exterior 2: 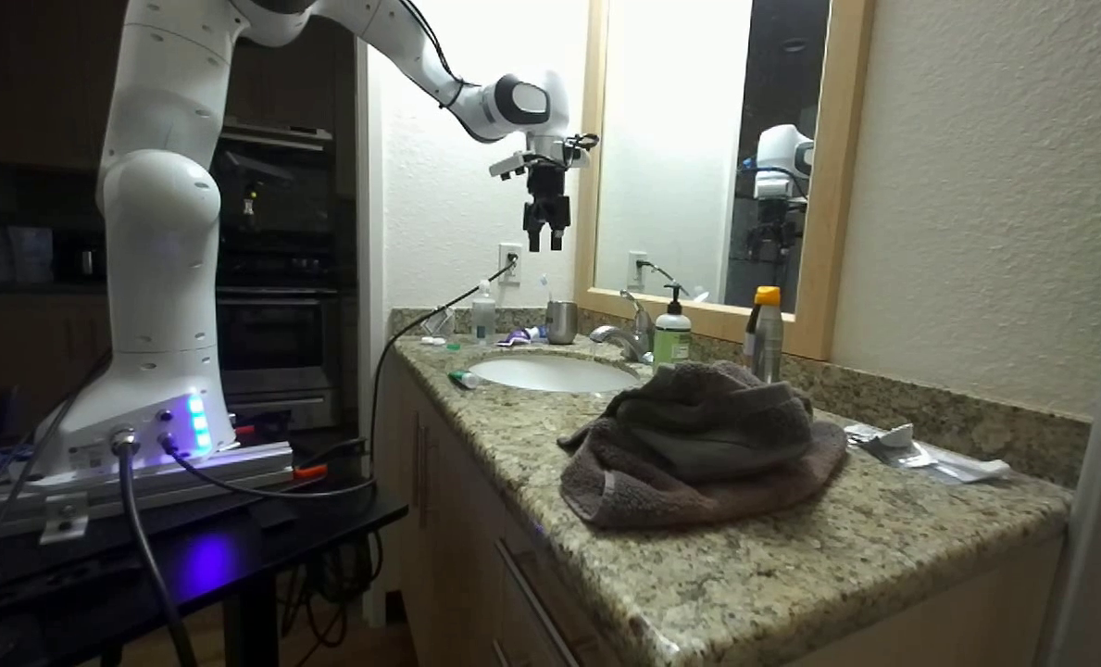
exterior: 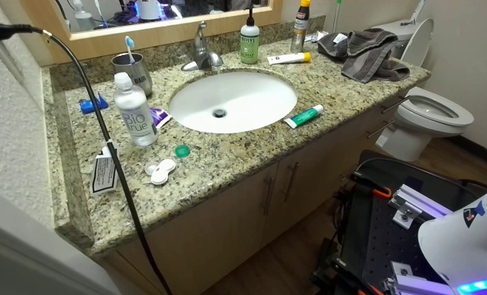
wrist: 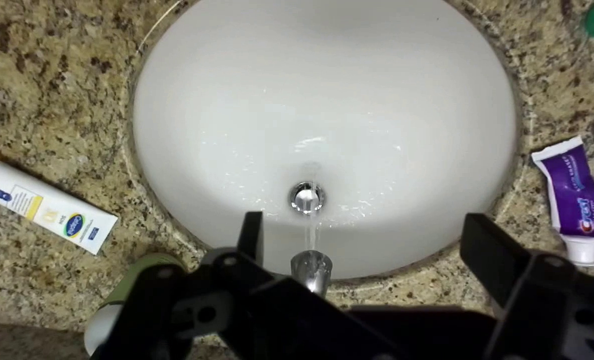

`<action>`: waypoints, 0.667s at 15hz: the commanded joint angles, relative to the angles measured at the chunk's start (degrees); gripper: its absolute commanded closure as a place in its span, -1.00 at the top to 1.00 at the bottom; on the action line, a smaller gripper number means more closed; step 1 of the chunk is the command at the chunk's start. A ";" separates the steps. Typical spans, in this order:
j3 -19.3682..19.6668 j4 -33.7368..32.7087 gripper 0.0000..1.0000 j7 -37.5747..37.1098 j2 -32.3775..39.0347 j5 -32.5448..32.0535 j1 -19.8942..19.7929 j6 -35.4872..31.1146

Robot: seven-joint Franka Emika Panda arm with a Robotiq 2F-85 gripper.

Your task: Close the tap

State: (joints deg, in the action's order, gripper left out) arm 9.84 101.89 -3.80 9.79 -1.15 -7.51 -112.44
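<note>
The tool is being held high above the worktop, its fingers being held wide apart. Below the tool, and apart from it, the tap is being seen between the fingers in the wrist view. Water is being poured from the tap into the basin, also beneath the tool. The soap bottle is being partly hidden by the tool there.

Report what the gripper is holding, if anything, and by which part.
Nothing is held: the gripper hangs open above the counter, its fingers apart and empty, clear of the tap.

Tap behind basin, fingers apparently above
</note>
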 commanded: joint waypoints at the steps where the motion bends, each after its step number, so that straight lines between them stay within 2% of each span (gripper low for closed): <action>1: -0.52 -0.05 1.00 -0.01 -0.10 -0.08 -0.44 0.21; 3: -0.51 0.08 1.00 -0.94 0.84 -1.64 -0.08 -0.26; 4: -0.01 -3.83 1.00 -3.35 5.09 -2.10 -0.39 0.74; 6: 0.94 -7.09 1.00 -10.40 10.22 -3.77 -0.41 -5.07; 10: 2.01 -15.24 1.00 -19.26 18.56 -2.32 -0.19 -13.52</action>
State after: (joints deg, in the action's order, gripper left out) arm 11.21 94.39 -18.25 21.80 -3.98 -7.60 -122.40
